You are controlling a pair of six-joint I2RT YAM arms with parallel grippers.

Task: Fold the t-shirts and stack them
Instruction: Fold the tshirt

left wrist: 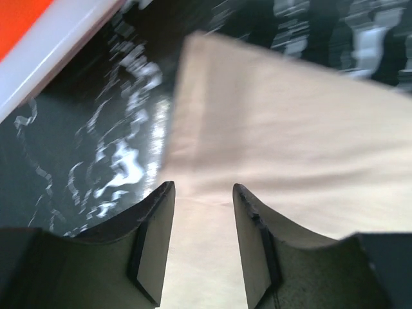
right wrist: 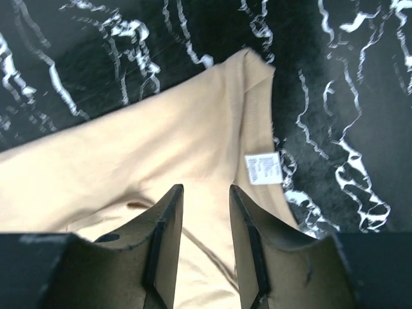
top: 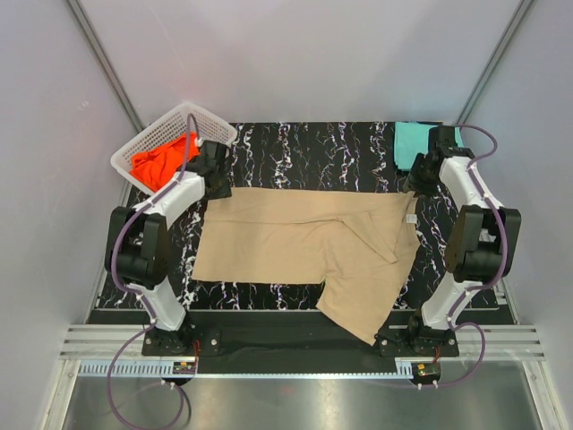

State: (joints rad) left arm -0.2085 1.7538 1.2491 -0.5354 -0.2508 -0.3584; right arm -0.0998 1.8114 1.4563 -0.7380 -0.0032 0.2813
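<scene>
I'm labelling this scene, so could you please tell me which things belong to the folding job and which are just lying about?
Belongs to the job: tan t-shirt, teal t-shirt, orange-red t-shirt.
Just lying about: white basket, black marbled table.

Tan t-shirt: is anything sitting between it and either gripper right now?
Nothing visible. The left gripper and right gripper both hang open directly over the tan t-shirt's far corners. The basket and teal t-shirt lie off to the sides, clear of it.
</scene>
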